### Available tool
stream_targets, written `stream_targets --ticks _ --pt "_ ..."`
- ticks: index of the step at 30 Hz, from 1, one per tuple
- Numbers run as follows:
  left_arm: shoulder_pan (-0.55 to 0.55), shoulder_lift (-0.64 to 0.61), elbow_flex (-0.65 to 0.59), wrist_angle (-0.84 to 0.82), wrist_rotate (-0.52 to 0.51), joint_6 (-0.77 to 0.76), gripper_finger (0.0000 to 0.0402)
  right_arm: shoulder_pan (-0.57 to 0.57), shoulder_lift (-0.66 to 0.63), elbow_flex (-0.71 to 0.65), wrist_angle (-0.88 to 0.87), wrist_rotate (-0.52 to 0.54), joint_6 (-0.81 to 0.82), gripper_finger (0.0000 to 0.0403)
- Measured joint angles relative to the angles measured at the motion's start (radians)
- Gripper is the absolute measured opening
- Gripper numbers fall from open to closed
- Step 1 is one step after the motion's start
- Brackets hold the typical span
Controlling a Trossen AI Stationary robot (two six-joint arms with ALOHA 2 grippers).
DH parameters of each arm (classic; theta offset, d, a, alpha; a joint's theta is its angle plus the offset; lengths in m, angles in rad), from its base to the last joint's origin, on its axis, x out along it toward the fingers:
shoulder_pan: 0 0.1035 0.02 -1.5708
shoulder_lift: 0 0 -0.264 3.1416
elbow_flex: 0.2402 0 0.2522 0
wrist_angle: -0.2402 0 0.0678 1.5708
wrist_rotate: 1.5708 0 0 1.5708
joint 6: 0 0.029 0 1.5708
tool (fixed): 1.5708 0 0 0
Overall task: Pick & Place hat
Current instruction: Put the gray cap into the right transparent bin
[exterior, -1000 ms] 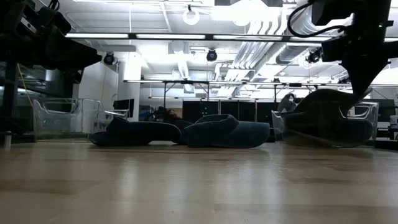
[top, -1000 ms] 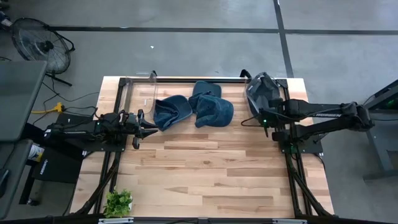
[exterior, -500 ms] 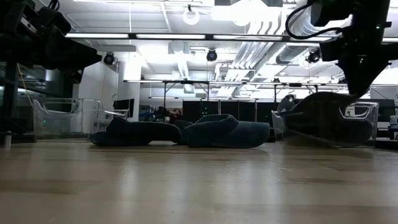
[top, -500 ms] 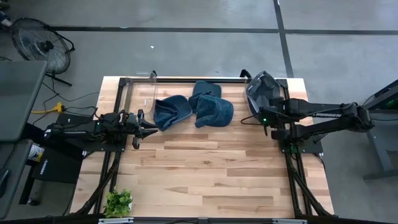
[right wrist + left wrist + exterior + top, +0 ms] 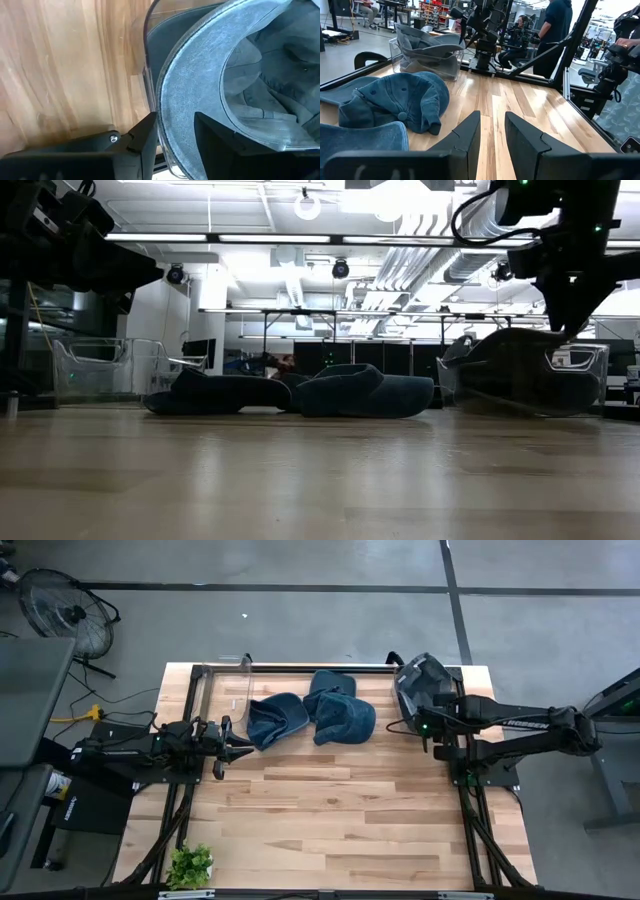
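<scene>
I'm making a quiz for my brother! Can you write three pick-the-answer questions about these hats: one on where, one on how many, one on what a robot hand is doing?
1. Where is the blue denim hat under the right hand?
A. in the clear plastic bin
B. on the floor
C. on the fan

2. How many blue hats lie loose on the wooden table?
A. one
B. two
C. six

3. The left hand is:
A. gripping a hat
B. empty, fingers apart
C. inside a bin

Answers: 1A, the bin walls surround it; 2B, two lie mid-table; 3B, only table shows between its fingers.
</scene>
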Motion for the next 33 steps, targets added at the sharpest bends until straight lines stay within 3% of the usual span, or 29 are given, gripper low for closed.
stream_targets --ticks 10,19,33 --pt "0.000 0.000 0.000 0.000 0.000 0.000 0.0087 -0.079 0.000 0.000 0.061 -0.002 -0.060 0.0123" --pt "0.000 0.000 0.000 0.000 0.000 0.000 0.0087 -0.080 0.000 0.000 0.063 -0.054 0.005 0.0127" --pt "0.000 0.000 0.000 0.000 0.000 0.000 0.0087 -0.066 0.000 0.014 0.052 -0.183 0.032 0.0239"
